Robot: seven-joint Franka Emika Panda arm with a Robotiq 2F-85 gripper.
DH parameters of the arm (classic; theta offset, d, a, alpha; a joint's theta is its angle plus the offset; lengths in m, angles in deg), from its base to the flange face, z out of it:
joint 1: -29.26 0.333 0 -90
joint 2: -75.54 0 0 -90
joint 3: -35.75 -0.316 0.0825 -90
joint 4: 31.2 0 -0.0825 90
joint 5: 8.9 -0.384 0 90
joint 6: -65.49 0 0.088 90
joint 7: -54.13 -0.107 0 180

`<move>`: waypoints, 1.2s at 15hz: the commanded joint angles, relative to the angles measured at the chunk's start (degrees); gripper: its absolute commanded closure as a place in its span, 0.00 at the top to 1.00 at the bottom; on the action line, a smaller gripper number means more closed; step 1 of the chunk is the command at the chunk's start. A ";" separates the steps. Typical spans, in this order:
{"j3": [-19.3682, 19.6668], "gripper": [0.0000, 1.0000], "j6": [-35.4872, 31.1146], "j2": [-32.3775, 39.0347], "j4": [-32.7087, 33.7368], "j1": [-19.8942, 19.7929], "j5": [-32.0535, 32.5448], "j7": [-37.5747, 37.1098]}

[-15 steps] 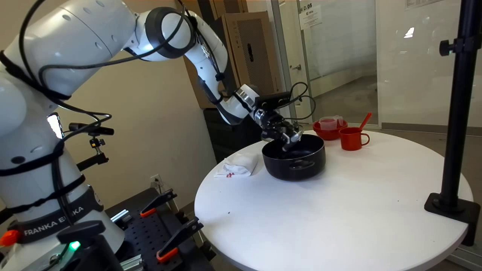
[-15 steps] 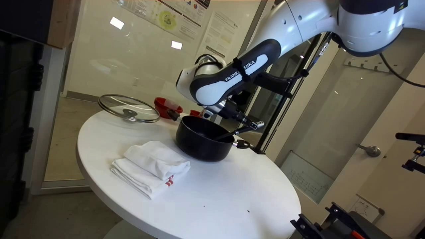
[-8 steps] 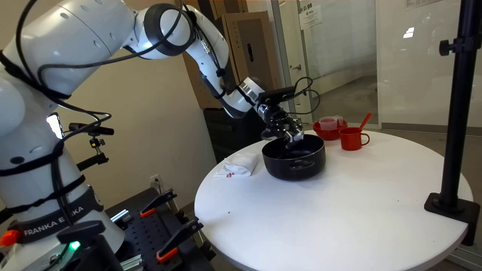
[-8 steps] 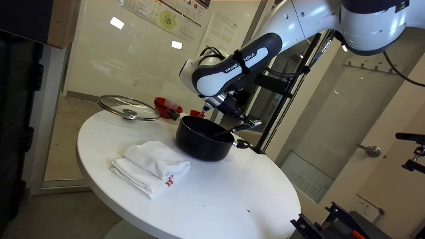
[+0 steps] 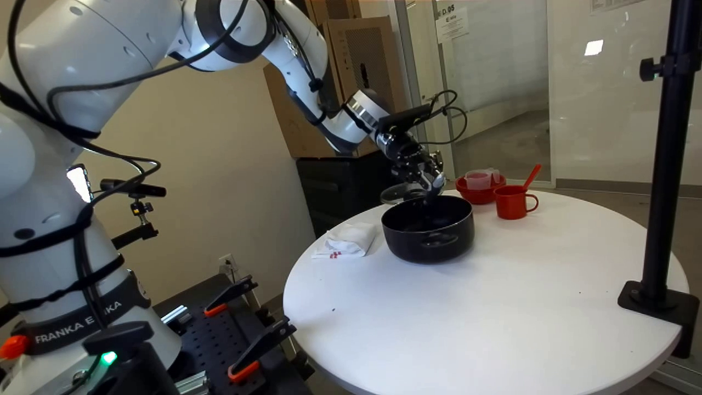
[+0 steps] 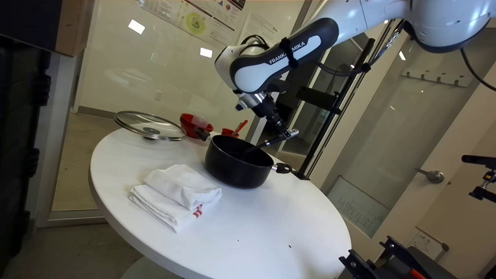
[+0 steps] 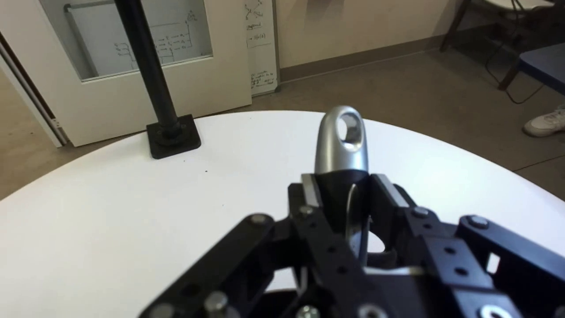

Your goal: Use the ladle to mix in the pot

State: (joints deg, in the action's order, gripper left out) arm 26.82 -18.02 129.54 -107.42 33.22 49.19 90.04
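Observation:
The black pot (image 5: 428, 244) stands on the round white table in both exterior views, its side handles sticking out. My gripper (image 6: 287, 134) is above the pot's rim, shut on the handle of the ladle (image 6: 257, 147). From the grip the dark ladle slants down into the pot (image 6: 236, 170); its scoop end is hidden inside. In the wrist view the ladle's silver handle end (image 7: 329, 154) with its hole pokes out beyond the fingertips of my gripper (image 7: 347, 190), whose pads press the black part from both sides.
A glass lid (image 6: 151, 126) lies at the table's edge, close to a red bowl (image 6: 193, 124). The red mug (image 5: 511, 203) holds a red utensil. Beside the pot is a folded white cloth (image 6: 178, 197). A black post (image 7: 152, 75) stands at the table's rim.
My gripper has risen, carrying the ladle's handle up with it, and the ladle has shifted across the pot. Pot, cloth, lid and red cups have stayed in place.

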 commanded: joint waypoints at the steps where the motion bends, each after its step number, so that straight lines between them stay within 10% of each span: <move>1: 0.39 0.08 -4.41 -5.45 -4.30 -0.59 -2.45 -0.37; 18: 2.47 0.08 -4.33 -10.94 -9.45 3.73 6.78 -4.94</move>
State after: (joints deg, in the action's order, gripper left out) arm 30.24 -21.16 120.17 -113.98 37.01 56.70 82.72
